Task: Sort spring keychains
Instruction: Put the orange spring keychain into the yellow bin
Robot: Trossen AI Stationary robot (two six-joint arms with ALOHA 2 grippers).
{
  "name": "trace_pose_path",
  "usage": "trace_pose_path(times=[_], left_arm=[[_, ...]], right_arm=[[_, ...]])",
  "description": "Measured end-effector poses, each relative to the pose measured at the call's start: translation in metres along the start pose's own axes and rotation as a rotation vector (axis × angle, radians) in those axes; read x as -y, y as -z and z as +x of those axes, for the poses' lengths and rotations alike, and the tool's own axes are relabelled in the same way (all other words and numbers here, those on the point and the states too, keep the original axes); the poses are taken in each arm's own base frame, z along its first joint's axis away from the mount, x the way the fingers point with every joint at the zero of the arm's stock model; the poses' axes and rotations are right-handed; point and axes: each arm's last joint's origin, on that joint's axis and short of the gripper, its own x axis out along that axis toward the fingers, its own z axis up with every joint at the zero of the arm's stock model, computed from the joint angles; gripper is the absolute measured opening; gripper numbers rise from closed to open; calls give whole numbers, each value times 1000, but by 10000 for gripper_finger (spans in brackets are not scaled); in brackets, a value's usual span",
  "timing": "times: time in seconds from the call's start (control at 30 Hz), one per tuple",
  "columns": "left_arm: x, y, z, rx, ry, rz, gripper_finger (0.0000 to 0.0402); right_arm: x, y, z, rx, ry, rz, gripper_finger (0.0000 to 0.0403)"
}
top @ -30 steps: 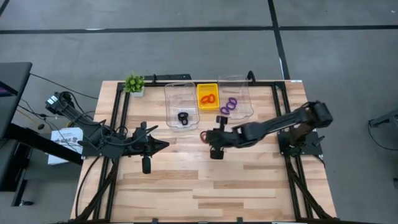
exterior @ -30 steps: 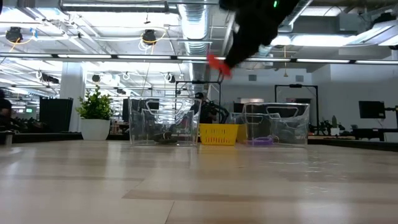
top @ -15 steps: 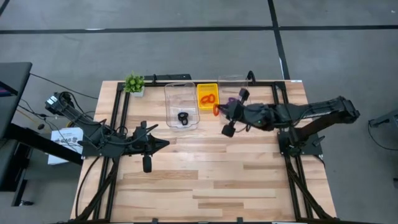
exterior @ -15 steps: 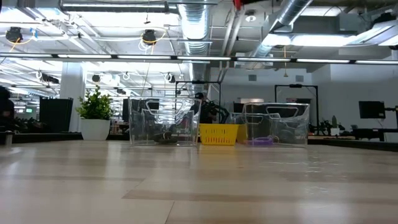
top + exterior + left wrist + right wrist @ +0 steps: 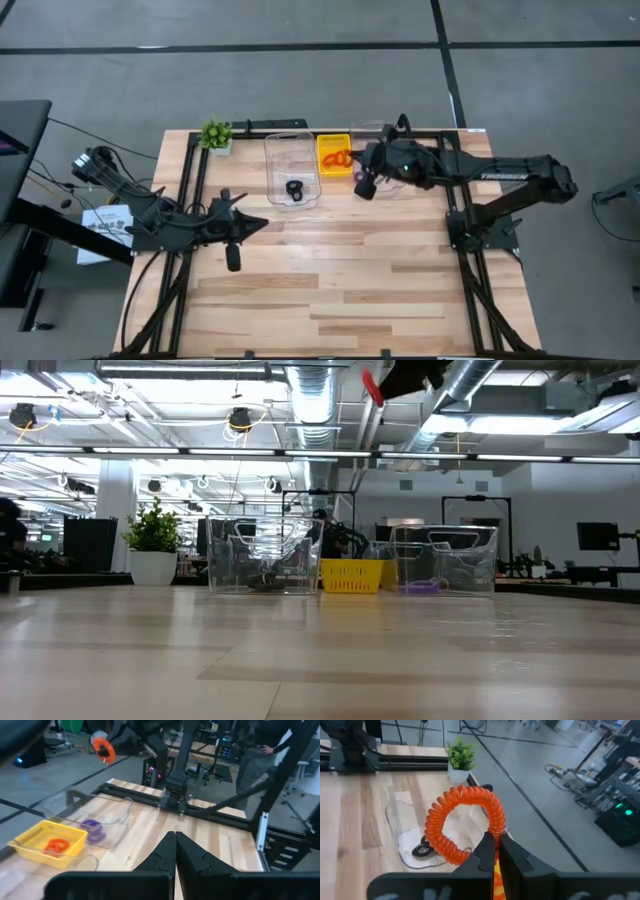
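In the high view the right arm's wrist covered part of the right clear container (image 5: 385, 165), so whatever lay in it was mostly hidden there; the left wrist view and the low view showed purple spring keychains (image 5: 93, 830) inside it. In the low view the right gripper (image 5: 372, 387) was cut off by the upper edge — a dark mass with a red-orange loop hanging from it.

From the left: the left gripper (image 5: 262, 223) hung over the left part of the table with its fingers (image 5: 165, 855) pressed together on nothing. A small green plant (image 5: 216, 134) stood at the far left corner. Next came the left clear container (image 5: 289, 170) with a black spring keychain (image 5: 294, 188) in it, then the yellow tray (image 5: 334, 153) holding red-orange spring keychains (image 5: 337, 159). The right gripper (image 5: 495, 840) was raised near the tray's right edge, clenched on a red-orange spring keychain (image 5: 465, 825) that dangled from its tips.

The table (image 5: 340, 290) was pale wooden planks set on a black frame — its near half bare. Around it lay grey floor. Beyond, an open workshop showed ceiling ducts, strip lights and desks with monitors, and a person (image 5: 260, 755) in dark clothes stood by the frame.
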Motion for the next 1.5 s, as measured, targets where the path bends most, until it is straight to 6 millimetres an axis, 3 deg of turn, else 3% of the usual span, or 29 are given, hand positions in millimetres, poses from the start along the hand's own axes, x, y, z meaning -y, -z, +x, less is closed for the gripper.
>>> trace_pose_path(times=[0.13, 0.3, 0.57, 0.77, 1.03, 1.27, 1.5], left_arm=[[-8, -3, -7, 4, -30, 10, 4], [-21, -6, -15, 4, -65, 17, 4], [-46, -9, -30, -23, -116, 44, 4], [-61, -8, -39, -46, -151, 61, 4], [-82, 12, -49, -27, -184, -2, 4], [-92, 26, -55, 0, -182, -67, 4], [-93, 27, -55, 8, -188, -69, 4]], right_arm=[[15, 4, 17, -15, -16, 26, 0], [30, 15, 54, -45, -25, 38, 0], [53, 56, 126, -181, -12, 87, 1], [67, 88, 160, -270, -19, 152, 1], [64, 112, 186, -325, -17, 168, 17], [65, 106, 191, -294, -5, 160, 42], [71, 106, 190, -286, 10, 162, 70]])
